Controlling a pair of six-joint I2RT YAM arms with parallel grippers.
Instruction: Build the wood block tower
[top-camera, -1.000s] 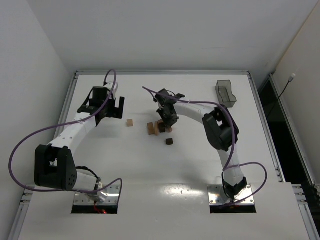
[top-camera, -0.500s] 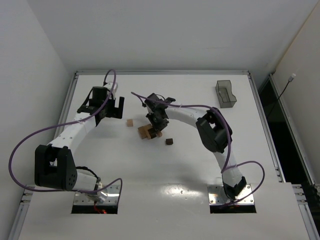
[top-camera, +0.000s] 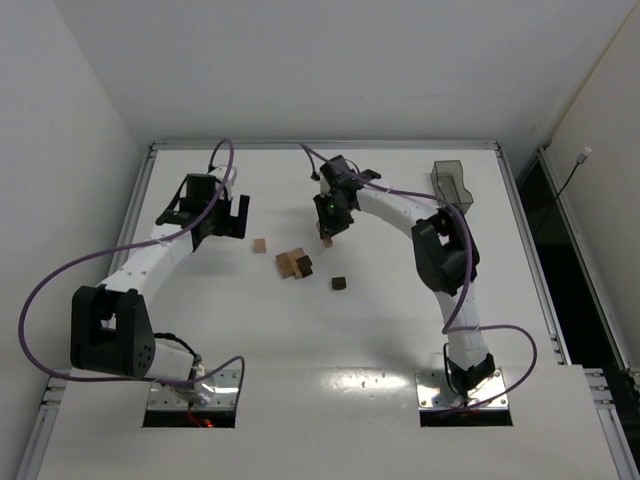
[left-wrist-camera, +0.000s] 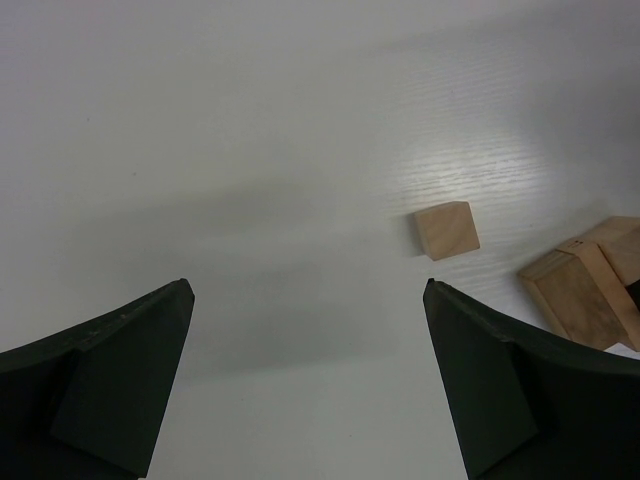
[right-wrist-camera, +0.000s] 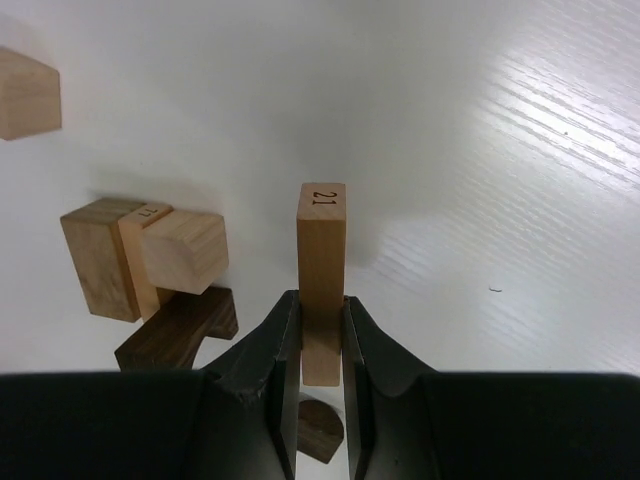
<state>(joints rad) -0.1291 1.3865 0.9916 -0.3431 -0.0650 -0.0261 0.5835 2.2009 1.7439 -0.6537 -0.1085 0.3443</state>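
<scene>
My right gripper (top-camera: 328, 230) is shut on a slim tan plank marked 21 (right-wrist-camera: 322, 255), held above the table just behind the other blocks. A low cluster of tan and dark brown blocks (top-camera: 293, 264) lies mid-table; in the right wrist view it shows as tan blocks (right-wrist-camera: 100, 255), a tan cube (right-wrist-camera: 186, 250) and a dark piece (right-wrist-camera: 180, 325). No upright wood block tower is in view. A lone tan cube (top-camera: 260, 245) lies to the left of the cluster. My left gripper (top-camera: 222, 215) hovers open further left, with nothing between its fingers (left-wrist-camera: 130, 370).
A dark brown cube (top-camera: 339, 284) sits alone near the cluster's front right. A dark translucent tray (top-camera: 452, 185) stands at the back right. The left wrist view shows the lone tan cube (left-wrist-camera: 447, 230) and the cluster's edge (left-wrist-camera: 590, 290) ahead to the right.
My right gripper swung left over the blocks, then drew back and to the right with the tan plank in it. The cluster has shifted slightly left. The left arm has not moved.
</scene>
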